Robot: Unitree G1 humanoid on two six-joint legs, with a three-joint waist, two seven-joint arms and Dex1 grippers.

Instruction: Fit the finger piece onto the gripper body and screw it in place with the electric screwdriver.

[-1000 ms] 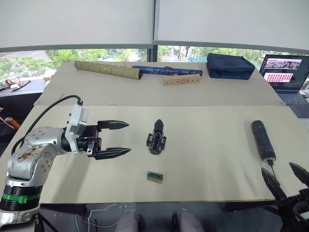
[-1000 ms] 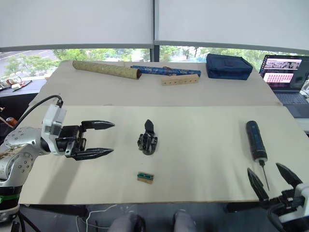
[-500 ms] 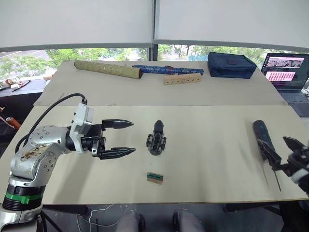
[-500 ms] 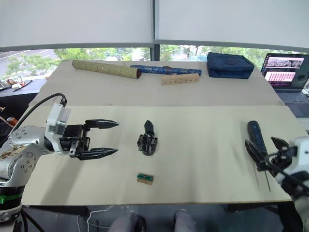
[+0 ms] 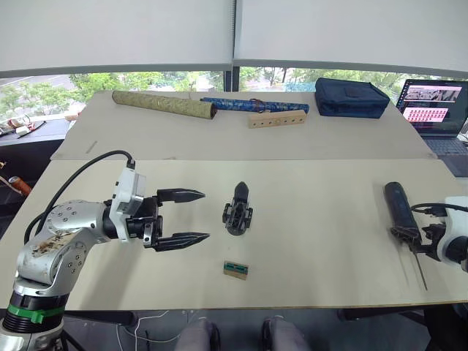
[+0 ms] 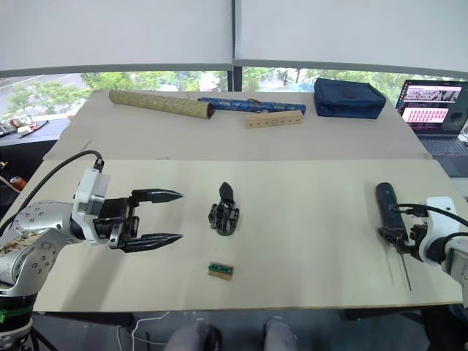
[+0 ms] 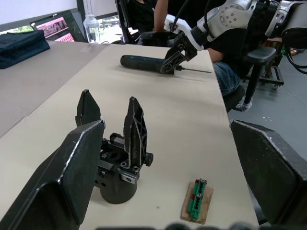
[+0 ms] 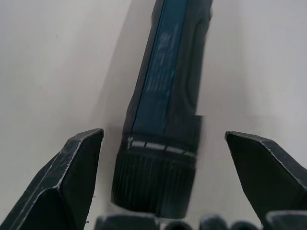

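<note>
The gripper body (image 5: 238, 210) stands upright mid-table; in the left wrist view the gripper body (image 7: 117, 163) carries two black pointed fingers, and I cannot tell which one is the finger piece. My left gripper (image 5: 205, 215) hovers open just left of it, tips pointing at it, with nothing held. The electric screwdriver (image 5: 401, 212) lies near the table's right edge, its thin bit toward the front. My right gripper (image 8: 163, 136) is open, with one finger on each side of the screwdriver (image 8: 168, 91) at its ribbed collar and a gap on both sides.
A small tan block with a green top (image 5: 235, 268) lies in front of the gripper body. On the far table lie an olive roll (image 5: 164, 105), a blue patterned roll (image 5: 252, 104), a wooden strip with holes (image 5: 276, 119) and a navy bag (image 5: 349, 97), with a laptop (image 5: 435, 110) beyond its right edge.
My right gripper moved down from near the table's front edge and came onto the screwdriver's bit end, straddling it. My left gripper edged right, closer to the gripper body.
</note>
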